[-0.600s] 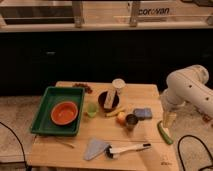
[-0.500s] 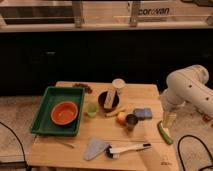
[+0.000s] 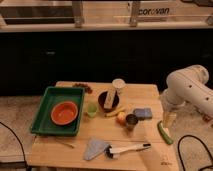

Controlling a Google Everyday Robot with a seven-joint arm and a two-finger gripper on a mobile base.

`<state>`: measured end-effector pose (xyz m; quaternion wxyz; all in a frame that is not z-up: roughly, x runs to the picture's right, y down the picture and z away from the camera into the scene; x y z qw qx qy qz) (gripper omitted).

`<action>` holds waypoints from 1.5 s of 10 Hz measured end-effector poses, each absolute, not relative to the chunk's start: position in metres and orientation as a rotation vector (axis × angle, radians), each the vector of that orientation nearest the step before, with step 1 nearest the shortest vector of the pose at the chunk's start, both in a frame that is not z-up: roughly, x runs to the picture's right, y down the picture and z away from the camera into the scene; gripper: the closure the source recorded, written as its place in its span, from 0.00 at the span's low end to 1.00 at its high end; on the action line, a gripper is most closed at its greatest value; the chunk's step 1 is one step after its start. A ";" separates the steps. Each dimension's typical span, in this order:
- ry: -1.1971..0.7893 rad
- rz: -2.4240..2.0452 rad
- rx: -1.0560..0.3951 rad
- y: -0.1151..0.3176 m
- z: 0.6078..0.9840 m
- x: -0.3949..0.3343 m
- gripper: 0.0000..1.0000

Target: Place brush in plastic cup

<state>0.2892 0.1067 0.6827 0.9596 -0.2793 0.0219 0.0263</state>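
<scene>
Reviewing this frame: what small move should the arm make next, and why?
Probably move the end effector, at the right edge of the table, toward the brush: it lies ungrasped near the front edge, apart from the plastic cup.

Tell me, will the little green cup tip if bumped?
Probably: the green cup looks small and see-through, so likely light. The brush looks much longer, so it may topple it. The hand hangs beside the table, on the right.
</scene>
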 end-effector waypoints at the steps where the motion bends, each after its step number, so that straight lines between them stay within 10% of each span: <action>1: 0.044 0.053 -0.566 0.107 0.683 0.289 0.16; 15: 0.027 -0.010 -0.569 0.152 0.685 0.268 0.20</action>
